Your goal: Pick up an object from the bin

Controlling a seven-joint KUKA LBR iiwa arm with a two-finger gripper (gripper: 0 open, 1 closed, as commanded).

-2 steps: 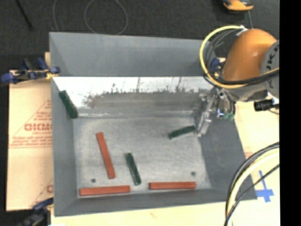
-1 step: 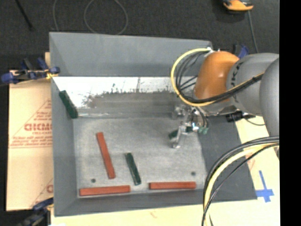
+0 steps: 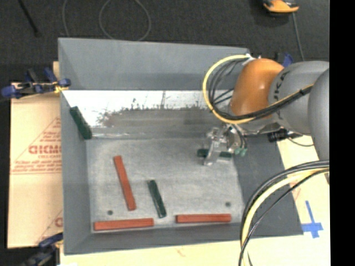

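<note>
Two red bars (image 3: 123, 224) (image 3: 203, 219) line the front wall (image 3: 166, 237), hand (image 3: 215, 154) over a dark green bar.

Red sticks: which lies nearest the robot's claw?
The red stick along the bottom edge, right side, below the gripper; the slanted one and the bottom-left one lie farther off.

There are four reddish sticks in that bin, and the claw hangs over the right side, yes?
Three, not four. The camera view shows one slanted reddish stick and two along the bottom wall, a left one and a right one. The gripper does hang over the right side.
</note>
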